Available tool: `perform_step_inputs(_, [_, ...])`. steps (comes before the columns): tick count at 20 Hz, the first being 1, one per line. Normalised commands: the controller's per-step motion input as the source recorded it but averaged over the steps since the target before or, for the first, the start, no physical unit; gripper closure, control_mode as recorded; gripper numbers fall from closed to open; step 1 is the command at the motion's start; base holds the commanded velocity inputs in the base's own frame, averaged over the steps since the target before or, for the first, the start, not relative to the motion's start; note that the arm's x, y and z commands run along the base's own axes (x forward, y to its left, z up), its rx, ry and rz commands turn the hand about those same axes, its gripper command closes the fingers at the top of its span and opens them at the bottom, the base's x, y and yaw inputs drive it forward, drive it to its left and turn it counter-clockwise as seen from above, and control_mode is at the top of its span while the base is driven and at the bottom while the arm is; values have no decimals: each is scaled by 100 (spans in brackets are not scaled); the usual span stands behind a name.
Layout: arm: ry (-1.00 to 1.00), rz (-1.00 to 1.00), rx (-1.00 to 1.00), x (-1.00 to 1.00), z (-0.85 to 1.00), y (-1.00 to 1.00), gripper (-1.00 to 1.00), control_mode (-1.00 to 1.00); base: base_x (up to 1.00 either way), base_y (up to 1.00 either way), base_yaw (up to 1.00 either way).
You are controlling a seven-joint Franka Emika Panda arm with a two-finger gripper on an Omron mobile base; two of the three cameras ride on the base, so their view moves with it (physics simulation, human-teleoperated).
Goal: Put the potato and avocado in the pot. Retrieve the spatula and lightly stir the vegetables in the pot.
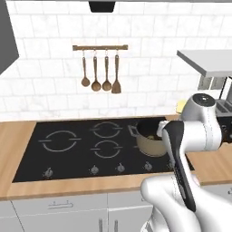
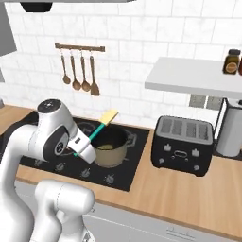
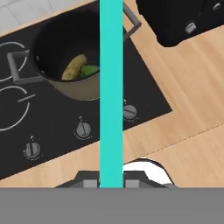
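Above the cooktop we hold the spatula, gripper clamped on its teal handle, pale blade raised over the bronze pot with potato and avocado inside.

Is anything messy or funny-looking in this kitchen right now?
Nothing is spilled or broken. The potato and avocado lie inside the pot on the stove. The one odd sight: the tool holds the spatula in the air above the pot, blade up, not stirring yet.
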Motion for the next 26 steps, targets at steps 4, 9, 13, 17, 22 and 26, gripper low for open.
perform_step_inputs(4, [0, 4, 5, 19, 11, -6, 100, -100, 59, -33, 16])
perform_step_inputs(9, [7, 6, 32, 49, 82, -1, 100, -100, 0, 0, 0])
perform_step_inputs(13, [15, -1, 37, 9, 99, 33, 100, -100, 0, 0, 0])
perform_step_inputs(17, [24, -22, 36, 0, 63, 42, 100, -100, 0, 0, 0])
perform_step_inputs(22, [32, -33, 44, 0, 7, 19, 100, -100, 0, 0, 0])
perform_step_inputs(26, [22, -18, 54, 10, -10, 0, 100, -100, 0, 0, 0])
